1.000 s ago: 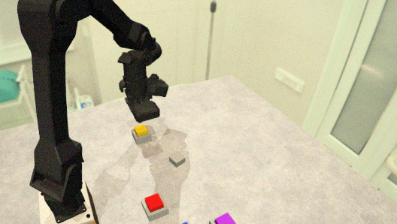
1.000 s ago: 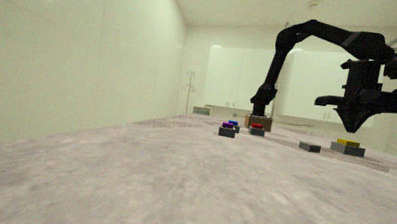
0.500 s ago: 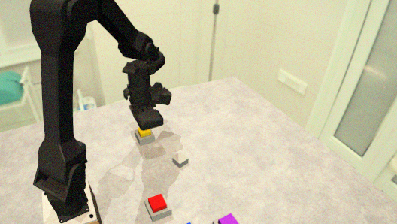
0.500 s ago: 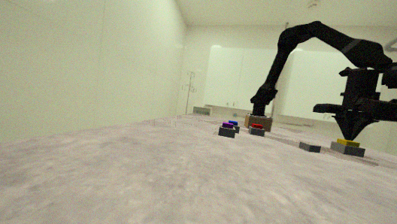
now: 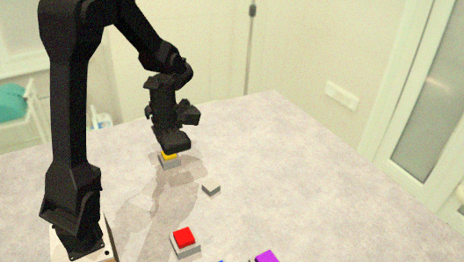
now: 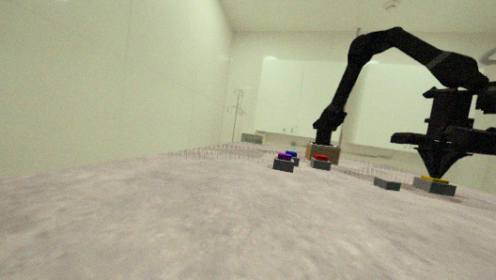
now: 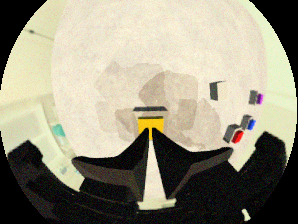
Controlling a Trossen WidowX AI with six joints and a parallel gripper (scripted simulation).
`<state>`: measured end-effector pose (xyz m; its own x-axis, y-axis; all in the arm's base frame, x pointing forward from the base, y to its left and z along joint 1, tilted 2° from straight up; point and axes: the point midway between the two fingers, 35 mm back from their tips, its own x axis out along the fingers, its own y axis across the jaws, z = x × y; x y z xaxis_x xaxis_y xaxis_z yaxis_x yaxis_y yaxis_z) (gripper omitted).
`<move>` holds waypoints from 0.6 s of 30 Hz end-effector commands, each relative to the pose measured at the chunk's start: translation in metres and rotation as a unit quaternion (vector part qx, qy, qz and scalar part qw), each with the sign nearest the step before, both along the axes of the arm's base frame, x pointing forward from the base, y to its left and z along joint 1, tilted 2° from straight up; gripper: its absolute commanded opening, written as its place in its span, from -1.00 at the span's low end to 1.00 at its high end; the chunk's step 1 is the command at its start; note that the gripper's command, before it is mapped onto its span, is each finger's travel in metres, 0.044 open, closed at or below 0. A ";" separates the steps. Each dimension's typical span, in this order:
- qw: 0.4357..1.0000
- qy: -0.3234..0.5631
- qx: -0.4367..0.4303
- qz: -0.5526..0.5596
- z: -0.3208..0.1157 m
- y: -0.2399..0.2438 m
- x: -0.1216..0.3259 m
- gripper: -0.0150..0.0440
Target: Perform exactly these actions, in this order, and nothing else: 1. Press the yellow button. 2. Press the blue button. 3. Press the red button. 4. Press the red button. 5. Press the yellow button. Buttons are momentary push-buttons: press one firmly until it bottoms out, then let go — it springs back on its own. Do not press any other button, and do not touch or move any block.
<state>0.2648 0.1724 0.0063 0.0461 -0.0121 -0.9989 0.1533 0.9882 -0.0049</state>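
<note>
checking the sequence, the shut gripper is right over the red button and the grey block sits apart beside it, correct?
Not quite: the shut gripper is over the yellow button, not the red button, as the exterior view shows. The grey block does sit apart beside it.

Mottled grey table (image 5: pixel 308 185) carrying yellow (image 5: pixel 169 155), red (image 5: pixel 184 237), purple buttons (image 5: pixel 266 256)

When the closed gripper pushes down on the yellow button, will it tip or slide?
Probably neither. The yellow button sits in a low, wide grey base flat on the table, so tipping seems unlikely. The shut gripper is right over its middle, so the push should go straight down, with little sideways slide.
</note>
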 end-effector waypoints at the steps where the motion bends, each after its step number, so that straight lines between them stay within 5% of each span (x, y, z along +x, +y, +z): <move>1: 1.000 -0.001 -0.002 0.000 -0.001 -0.001 0.000 -0.42; 15: 1.000 -0.001 -0.002 0.000 0.032 0.000 -0.001 -0.42; 18: 1.000 -0.001 -0.001 0.002 0.043 -0.001 0.000 -0.16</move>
